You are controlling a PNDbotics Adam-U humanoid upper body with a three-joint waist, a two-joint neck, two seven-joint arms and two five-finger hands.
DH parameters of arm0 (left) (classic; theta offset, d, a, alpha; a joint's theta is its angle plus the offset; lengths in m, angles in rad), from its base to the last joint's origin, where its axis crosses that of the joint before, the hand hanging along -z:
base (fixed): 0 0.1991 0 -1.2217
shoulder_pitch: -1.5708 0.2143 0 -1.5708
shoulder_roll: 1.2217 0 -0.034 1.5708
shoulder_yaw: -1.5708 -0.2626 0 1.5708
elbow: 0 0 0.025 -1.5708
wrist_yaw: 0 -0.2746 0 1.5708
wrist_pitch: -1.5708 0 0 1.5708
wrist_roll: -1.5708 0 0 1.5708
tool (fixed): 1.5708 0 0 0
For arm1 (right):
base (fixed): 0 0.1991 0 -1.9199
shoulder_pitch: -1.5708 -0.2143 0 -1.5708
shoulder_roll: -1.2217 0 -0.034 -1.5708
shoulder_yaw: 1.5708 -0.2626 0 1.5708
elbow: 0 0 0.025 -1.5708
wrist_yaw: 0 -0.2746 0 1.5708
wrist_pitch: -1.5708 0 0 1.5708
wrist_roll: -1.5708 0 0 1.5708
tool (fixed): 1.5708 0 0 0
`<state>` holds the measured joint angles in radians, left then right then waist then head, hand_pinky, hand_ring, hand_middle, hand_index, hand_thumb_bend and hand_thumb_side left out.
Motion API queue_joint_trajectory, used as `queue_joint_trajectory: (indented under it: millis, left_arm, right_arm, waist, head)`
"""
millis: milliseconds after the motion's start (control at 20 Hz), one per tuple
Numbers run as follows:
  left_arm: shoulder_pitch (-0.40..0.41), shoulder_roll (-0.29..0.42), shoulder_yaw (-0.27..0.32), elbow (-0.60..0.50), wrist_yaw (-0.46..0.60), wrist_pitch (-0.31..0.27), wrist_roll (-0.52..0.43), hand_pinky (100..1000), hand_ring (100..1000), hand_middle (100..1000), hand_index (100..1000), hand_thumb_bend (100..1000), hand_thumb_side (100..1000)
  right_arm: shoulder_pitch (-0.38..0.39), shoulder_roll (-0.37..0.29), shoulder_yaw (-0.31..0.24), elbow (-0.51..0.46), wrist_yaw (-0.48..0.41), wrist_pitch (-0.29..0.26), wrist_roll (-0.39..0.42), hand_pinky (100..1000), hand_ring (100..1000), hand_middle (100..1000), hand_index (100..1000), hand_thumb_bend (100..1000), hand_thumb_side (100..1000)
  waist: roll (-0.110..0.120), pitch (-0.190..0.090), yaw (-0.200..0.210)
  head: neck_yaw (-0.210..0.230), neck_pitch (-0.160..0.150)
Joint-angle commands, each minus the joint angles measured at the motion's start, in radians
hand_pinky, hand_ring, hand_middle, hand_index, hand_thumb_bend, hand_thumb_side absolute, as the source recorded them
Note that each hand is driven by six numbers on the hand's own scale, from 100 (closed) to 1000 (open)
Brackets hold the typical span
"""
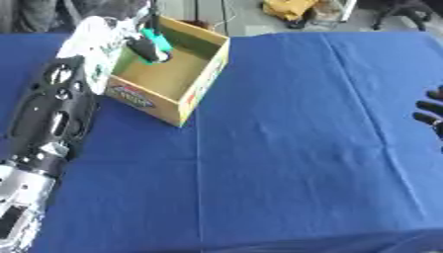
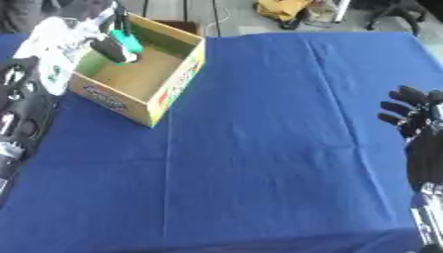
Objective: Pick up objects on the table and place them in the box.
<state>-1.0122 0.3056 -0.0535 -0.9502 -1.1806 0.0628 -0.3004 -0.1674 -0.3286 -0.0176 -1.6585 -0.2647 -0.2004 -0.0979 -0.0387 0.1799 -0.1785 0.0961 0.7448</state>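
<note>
Left hand (image 1: 138, 34) holds green thing (image 1: 97, 37) over box (image 1: 195, 94).

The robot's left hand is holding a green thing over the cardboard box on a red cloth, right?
Not quite: the cloth is blue, not red, as the left eye view shows. The rest holds: the left hand holds a green thing over the cardboard box.

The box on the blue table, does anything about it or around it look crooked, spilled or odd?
The box sits askew, one corner pointing toward the robot, near the blue cloth's far left. Nothing looks spilled or damaged. The left hand holds a green thing over it.
</note>
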Motion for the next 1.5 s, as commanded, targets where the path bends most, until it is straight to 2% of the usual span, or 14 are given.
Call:
queue_joint_trajectory:
  millis: [50,250,300,550,600,650,750,800,850,900,1150,1300,1500]
  left_arm:
    - [-0.035,0.001,0.017,0.055,-0.051,-0.018,0.052,488,445,415,578,563,226]
    - [-0.03,-0.008,0.014,0.132,-0.106,-0.05,0.114,553,522,498,666,605,292]
    - [-0.029,-0.009,0.011,0.156,-0.116,-0.059,0.127,582,568,552,716,615,320]
    - [-0.025,-0.011,0.009,0.226,-0.134,-0.094,0.109,657,697,720,836,665,390]
    - [-0.024,-0.01,0.009,0.229,-0.132,-0.099,0.101,673,729,751,857,711,429]
    - [-0.023,-0.01,0.009,0.228,-0.127,-0.106,0.094,692,762,779,874,790,507]
    - [-0.021,-0.007,0.01,0.212,-0.108,-0.121,0.093,719,795,804,883,866,619]
    - [-0.019,-0.004,0.011,0.196,-0.095,-0.129,0.102,722,797,805,881,870,639]
    - [-0.019,-0.001,0.015,0.177,-0.081,-0.137,0.113,715,790,790,854,860,717]
    - [-0.02,0.004,0.026,0.155,-0.066,-0.147,0.127,713,782,776,833,861,738]
    - [-0.01,0.024,0.096,0.033,0.01,-0.214,0.202,714,762,741,795,836,776]
    - [0.03,0.045,0.11,-0.041,0.056,-0.259,0.248,707,748,722,774,767,843]
    - [0.122,0.059,0.136,-0.142,0.118,-0.32,0.31,666,710,679,746,741,879]
  right_arm:
    - [-0.012,-0.012,-0.003,-0.01,0.004,-0.001,0.004,743,753,742,818,100,1000]
    - [-0.012,-0.011,-0.003,-0.01,0.003,-0.001,0.004,743,753,742,818,100,1000]
    - [-0.011,-0.011,-0.003,-0.009,0.003,-0.001,0.004,743,753,742,818,100,1000]
    - [-0.01,-0.011,-0.005,-0.009,0.003,-0.002,0.004,744,753,741,818,100,1000]
    - [-0.009,-0.011,-0.005,-0.008,0.003,-0.002,0.004,744,753,741,818,100,1000]
    - [-0.009,-0.011,-0.005,-0.008,0.004,-0.002,0.004,744,753,741,818,100,1000]
    - [-0.008,-0.01,-0.006,-0.008,0.004,-0.002,0.004,744,753,741,818,100,1000]
    - [-0.007,-0.01,-0.007,-0.008,0.004,-0.002,0.004,744,753,741,818,100,1000]
    - [-0.006,-0.01,-0.008,-0.007,0.004,-0.003,0.003,744,753,741,818,100,1000]
    - [-0.004,-0.009,-0.009,-0.007,0.004,-0.003,0.003,744,752,741,818,100,1000]
    - [0.005,-0.008,-0.018,-0.005,0.005,-0.005,-0.003,744,751,739,817,100,1000]
    - [0.009,-0.01,-0.021,-0.005,0.005,-0.005,-0.005,744,750,738,816,100,1000]
    - [0.014,-0.013,-0.029,-0.005,0.005,-0.007,-0.011,744,750,737,816,100,1000]
  waist:
    - [-0.001,-0.015,-0.001]
    - [-0.001,-0.017,0.003]
    - [-0.002,-0.018,0.004]
    - [-0.003,-0.02,0.006]
    - [-0.003,-0.02,0.007]
    - [-0.004,-0.02,0.007]
    - [-0.004,-0.021,0.009]
    - [-0.005,-0.021,0.011]
    - [-0.005,-0.022,0.014]
    - [-0.006,-0.023,0.017]
    - [-0.009,-0.032,0.04]
    - [-0.008,-0.037,0.054]
    - [-0.007,-0.042,0.076]
  head:
    - [0.005,-0.01]
    - [0.003,-0.011]
    - [0.002,-0.011]
    - [-0.001,-0.011]
    - [-0.001,-0.01]
    - [-0.002,-0.009]
    - [-0.004,-0.008]
    - [-0.005,-0.007]
    - [-0.006,-0.007]
    - [-0.008,-0.006]
    - [-0.021,0.0]
    - [-0.031,0.002]
    - [-0.041,0.002]
